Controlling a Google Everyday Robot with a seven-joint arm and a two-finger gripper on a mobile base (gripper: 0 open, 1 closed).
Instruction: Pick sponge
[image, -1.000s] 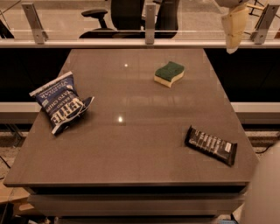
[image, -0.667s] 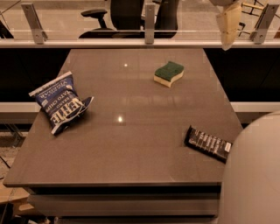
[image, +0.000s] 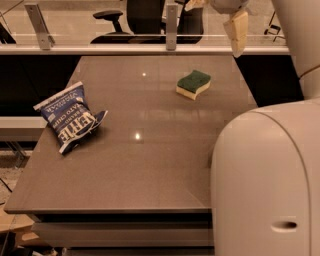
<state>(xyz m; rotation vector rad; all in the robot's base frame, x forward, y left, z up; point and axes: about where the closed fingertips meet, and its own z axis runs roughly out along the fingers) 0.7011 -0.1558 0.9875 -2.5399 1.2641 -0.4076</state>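
The sponge (image: 193, 84), dark green on top with a pale yellow base, lies flat on the far right part of the brown table (image: 150, 170). My gripper (image: 216, 17) hangs at the top edge of the view, above the table's far right edge, up and to the right of the sponge and well clear of it. One pale finger (image: 238, 31) points down and a second pale tip shows further left, so the gripper is open and empty.
A blue chip bag (image: 70, 118) lies on the left of the table. My arm's large white link (image: 265, 180) fills the lower right and hides that corner of the table. A glass rail and office chairs (image: 145, 20) stand behind the table.
The white arm link has swung further in from the right and now covers the dark snack bar. The gripper has shifted left, closer to above the sponge.
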